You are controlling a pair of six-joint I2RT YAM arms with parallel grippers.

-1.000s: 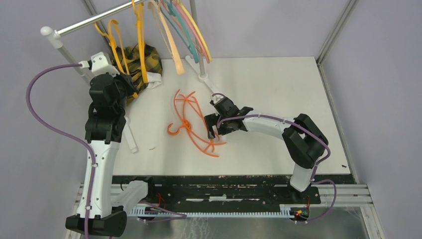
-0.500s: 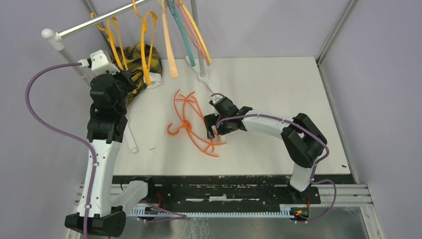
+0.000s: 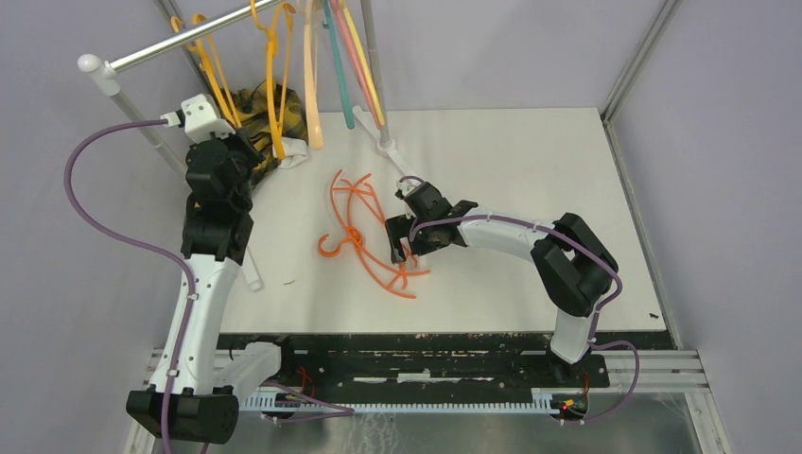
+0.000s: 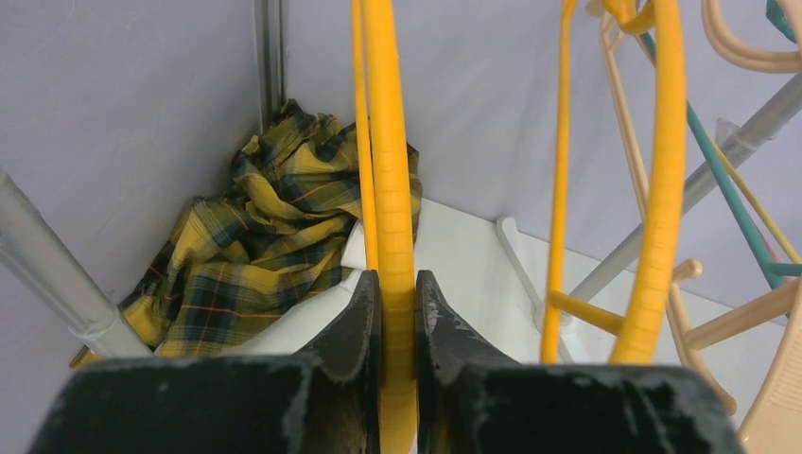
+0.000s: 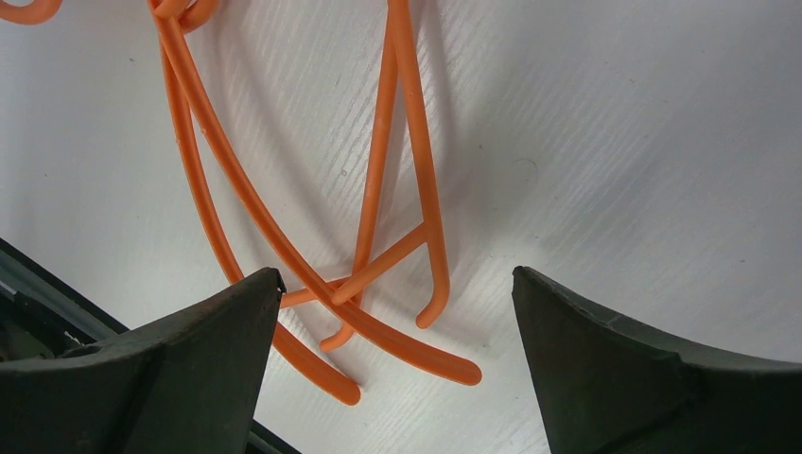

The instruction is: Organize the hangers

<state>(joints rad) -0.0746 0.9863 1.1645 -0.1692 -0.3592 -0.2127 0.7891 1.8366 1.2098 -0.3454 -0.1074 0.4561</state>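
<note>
Several orange hangers [image 3: 362, 230] lie tangled on the white table [image 3: 530, 161]; their arm ends show in the right wrist view [image 5: 397, 218]. My right gripper [image 3: 405, 241] is open just above those ends, one finger on each side [image 5: 397, 284], holding nothing. My left gripper [image 3: 244, 149] is shut on the lower arm of a yellow hanger [image 4: 392, 170] that hangs from the rack rail [image 3: 180, 40]. A second yellow hanger [image 4: 653, 189] hangs beside it. Peach [image 3: 313, 85], teal [image 3: 339, 76] and yellow [image 3: 371, 80] hangers hang further right on the rail.
A yellow-black plaid cloth [image 3: 257, 112] lies crumpled at the back left corner, also in the left wrist view [image 4: 255, 236]. The rack's white foot [image 3: 388, 147] and upright pole [image 3: 371, 57] stand behind the orange hangers. Grey walls close in the back and sides.
My left arm has moved away from me toward the rail with the yellow hanger in its grip. The hanging hangers have swung left and hang straighter. The right gripper has barely moved.
</note>
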